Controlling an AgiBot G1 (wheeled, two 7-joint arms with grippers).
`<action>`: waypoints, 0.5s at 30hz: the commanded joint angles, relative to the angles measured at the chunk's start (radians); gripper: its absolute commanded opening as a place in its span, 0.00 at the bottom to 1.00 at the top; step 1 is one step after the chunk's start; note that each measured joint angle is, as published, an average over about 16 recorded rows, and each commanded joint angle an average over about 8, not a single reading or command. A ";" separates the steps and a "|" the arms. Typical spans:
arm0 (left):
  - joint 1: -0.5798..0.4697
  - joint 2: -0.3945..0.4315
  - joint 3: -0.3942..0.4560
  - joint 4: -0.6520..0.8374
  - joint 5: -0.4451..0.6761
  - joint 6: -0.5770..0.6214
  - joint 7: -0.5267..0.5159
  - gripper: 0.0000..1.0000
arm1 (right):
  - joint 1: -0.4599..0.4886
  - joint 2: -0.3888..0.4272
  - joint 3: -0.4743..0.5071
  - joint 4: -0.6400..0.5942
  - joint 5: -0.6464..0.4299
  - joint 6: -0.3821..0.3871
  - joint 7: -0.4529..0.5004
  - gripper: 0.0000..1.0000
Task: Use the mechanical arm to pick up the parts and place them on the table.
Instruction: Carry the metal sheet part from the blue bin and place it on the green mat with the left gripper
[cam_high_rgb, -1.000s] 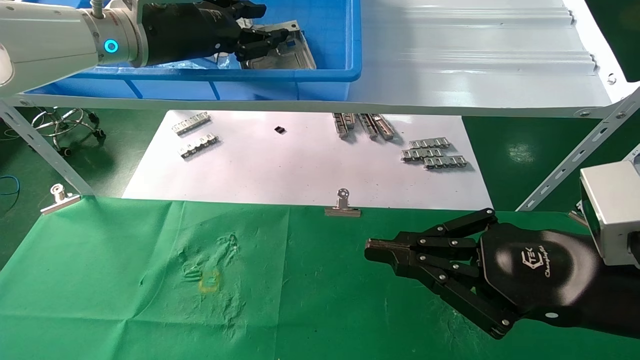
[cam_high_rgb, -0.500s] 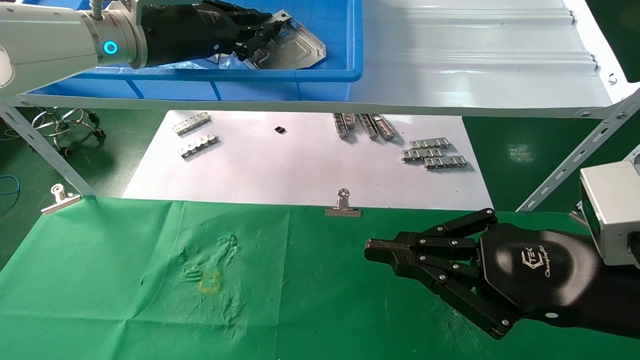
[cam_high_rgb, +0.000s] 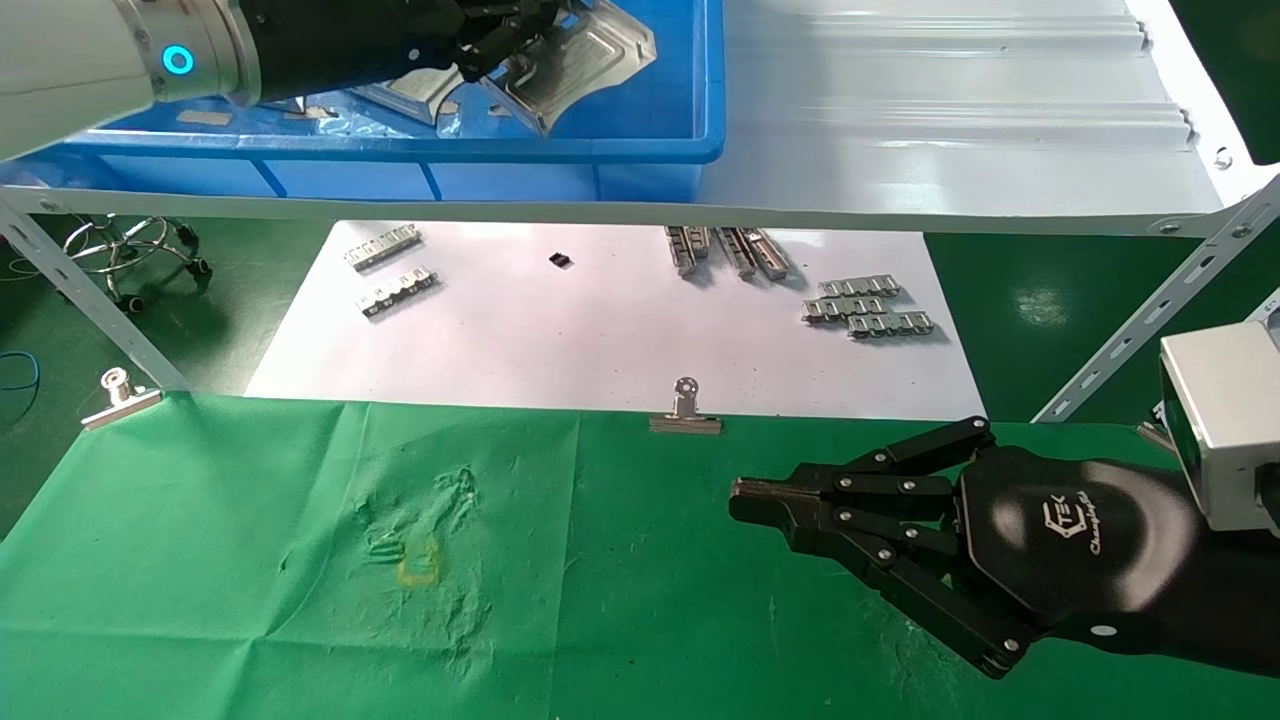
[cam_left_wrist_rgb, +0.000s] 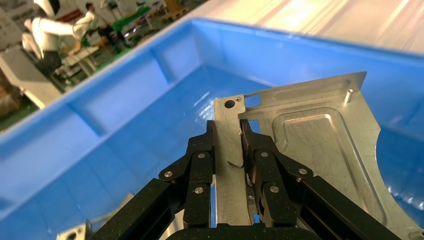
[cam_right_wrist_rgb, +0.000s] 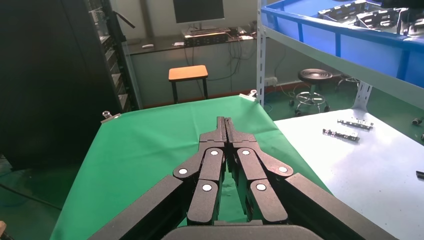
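Note:
My left gripper (cam_high_rgb: 500, 35) is shut on the edge of a silvery stamped metal part (cam_high_rgb: 580, 60) and holds it lifted and tilted above the floor of the blue bin (cam_high_rgb: 640, 150) on the shelf. In the left wrist view the gripper (cam_left_wrist_rgb: 227, 137) clamps the part (cam_left_wrist_rgb: 320, 150) along its tabbed edge. Another part (cam_high_rgb: 410, 92) lies in the bin below the hand. The green table (cam_high_rgb: 250, 560) lies in front, with a small yellow mark (cam_high_rgb: 420, 565). My right gripper (cam_high_rgb: 745, 495) is shut and empty, parked over the green cloth at the right; it also shows in the right wrist view (cam_right_wrist_rgb: 226, 122).
The grey metal shelf (cam_high_rgb: 950, 130) carries the bin above a white sheet (cam_high_rgb: 600, 330) with small toothed strips (cam_high_rgb: 865, 310). Binder clips (cam_high_rgb: 685, 415) pin the cloth's far edge. A slanted shelf strut (cam_high_rgb: 80, 290) stands at the left.
My left gripper closed on the part in the bin and lifted it, tilting it up. The right arm has not moved.

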 joint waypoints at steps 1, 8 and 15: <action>-0.005 -0.007 -0.005 -0.003 -0.008 0.016 0.004 0.00 | 0.000 0.000 0.000 0.000 0.000 0.000 0.000 0.00; -0.016 -0.072 -0.022 -0.014 -0.032 0.144 0.034 0.00 | 0.000 0.000 0.000 0.000 0.000 0.000 0.000 0.00; -0.019 -0.159 -0.036 -0.037 -0.056 0.356 0.087 0.00 | 0.000 0.000 0.000 0.000 0.000 0.000 0.000 0.00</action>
